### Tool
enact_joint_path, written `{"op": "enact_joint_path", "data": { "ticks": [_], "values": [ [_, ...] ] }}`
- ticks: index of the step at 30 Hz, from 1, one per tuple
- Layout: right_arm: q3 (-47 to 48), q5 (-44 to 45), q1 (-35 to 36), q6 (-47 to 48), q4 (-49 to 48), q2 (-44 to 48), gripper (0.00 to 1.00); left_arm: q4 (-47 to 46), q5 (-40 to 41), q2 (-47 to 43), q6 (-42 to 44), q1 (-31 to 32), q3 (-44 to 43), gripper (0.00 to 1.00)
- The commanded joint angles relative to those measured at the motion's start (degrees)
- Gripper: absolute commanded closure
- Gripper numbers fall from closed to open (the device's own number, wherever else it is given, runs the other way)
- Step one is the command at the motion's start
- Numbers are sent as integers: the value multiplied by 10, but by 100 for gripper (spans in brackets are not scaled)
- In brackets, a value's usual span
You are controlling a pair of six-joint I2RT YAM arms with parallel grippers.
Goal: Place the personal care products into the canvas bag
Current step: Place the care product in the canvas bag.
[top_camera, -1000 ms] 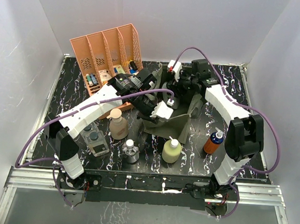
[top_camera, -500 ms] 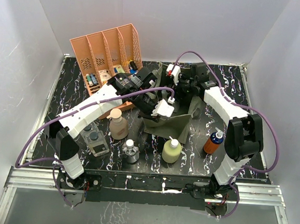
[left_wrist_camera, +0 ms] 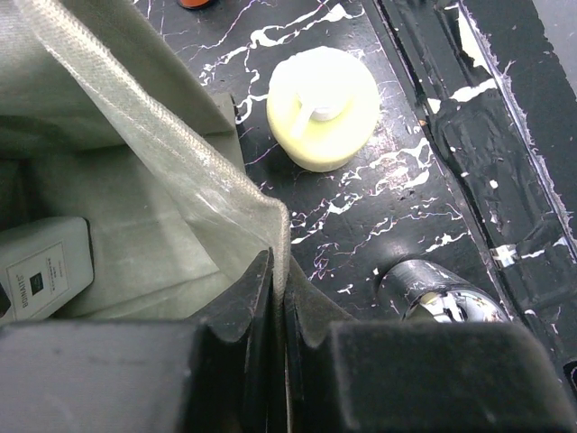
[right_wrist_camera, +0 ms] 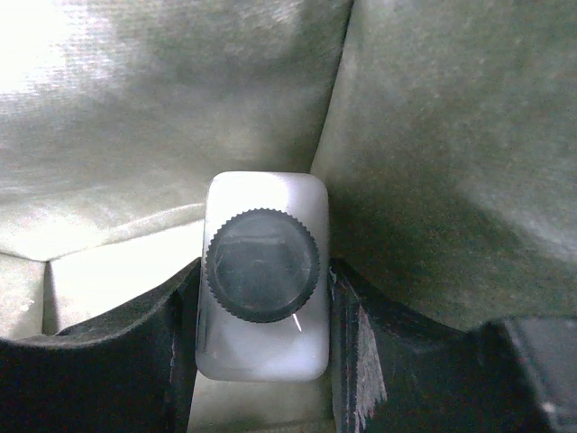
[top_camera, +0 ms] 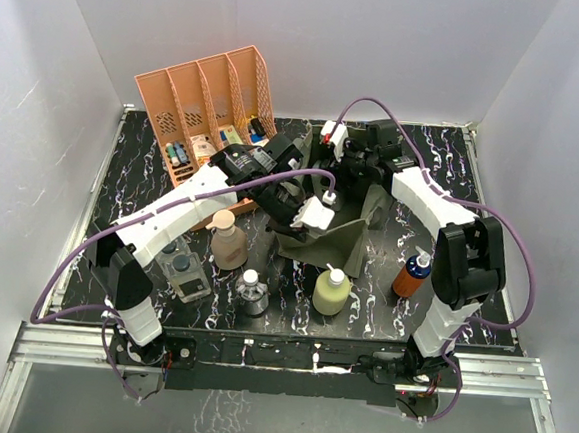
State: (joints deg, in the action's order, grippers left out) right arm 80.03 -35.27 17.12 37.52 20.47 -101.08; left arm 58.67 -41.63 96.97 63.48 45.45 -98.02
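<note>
canvas bag (top_camera: 336, 238) slumped around the middle of the surface (top_camera: 137, 179), we've got the left fingers (left_wrist_camera: 236, 302) pinched on its rim, right fingers (right_wrist_camera: 356, 343) down inside it clamped on the white bottle (right_wrist_camera: 261, 280), yellow bottle (top_camera: 331, 291) just outside toward the near edge

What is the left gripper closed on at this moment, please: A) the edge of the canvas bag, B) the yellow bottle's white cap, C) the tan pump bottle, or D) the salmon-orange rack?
A: the left wrist view shows the left gripper pinching the fabric edge of the canvas bag, with the yellow bottle standing apart, untouched.
</note>
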Motion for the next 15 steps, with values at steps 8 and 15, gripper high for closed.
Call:
{"op": "enact_joint_path", "data": {
  "ticks": [8, 15],
  "values": [
    [5, 28, -8, 39, -17, -17, 68, 6, -25, -6, -4, 1, 4, 89],
    [21, 45, -8, 46, 4, -5, 49, -20, 8, -1, -37, 1, -7, 88]
  ]
}}
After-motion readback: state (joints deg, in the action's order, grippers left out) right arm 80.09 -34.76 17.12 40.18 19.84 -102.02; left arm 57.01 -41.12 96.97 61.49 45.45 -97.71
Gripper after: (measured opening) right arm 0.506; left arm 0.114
